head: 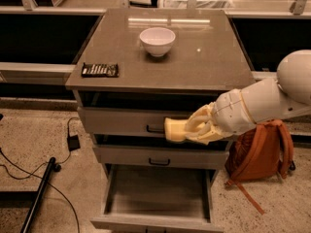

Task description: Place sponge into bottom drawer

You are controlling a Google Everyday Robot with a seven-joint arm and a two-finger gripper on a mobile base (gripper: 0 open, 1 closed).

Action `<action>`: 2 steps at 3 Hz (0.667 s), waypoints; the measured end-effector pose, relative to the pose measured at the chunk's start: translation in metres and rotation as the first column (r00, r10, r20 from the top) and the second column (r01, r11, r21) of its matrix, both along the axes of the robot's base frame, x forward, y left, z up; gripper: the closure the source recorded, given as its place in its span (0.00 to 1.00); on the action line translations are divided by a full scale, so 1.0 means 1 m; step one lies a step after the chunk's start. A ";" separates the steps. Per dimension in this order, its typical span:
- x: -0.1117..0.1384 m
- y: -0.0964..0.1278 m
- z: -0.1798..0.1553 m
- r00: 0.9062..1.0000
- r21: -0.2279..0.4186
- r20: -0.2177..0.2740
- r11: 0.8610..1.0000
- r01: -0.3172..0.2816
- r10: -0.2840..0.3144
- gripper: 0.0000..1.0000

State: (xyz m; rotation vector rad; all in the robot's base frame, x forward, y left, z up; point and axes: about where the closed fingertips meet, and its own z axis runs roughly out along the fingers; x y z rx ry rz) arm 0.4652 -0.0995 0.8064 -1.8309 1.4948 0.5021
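The pale yellow sponge [175,129] is held in my gripper [197,127], in front of the top drawer face and above the open bottom drawer [158,195]. The gripper's pale fingers are shut on the sponge's right end. My white arm reaches in from the right. The bottom drawer is pulled out at the foot of the grey cabinet, and its grey-brown floor shows with nothing on it.
A white bowl [157,41] and a dark candy bar wrapper [99,70] sit on the cabinet top [209,62]. The two upper drawers are pulled out a little. An orange backpack [260,149] leans at the cabinet's right. Black cables [43,174] lie on the floor at left.
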 end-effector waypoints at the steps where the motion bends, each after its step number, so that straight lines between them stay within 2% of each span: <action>1: 0.017 0.006 -0.048 1.000 -0.033 -0.017 0.999 0.008 -0.009 1.00; 2: 0.030 0.007 -0.133 1.000 -0.092 0.016 0.995 0.024 -0.023 1.00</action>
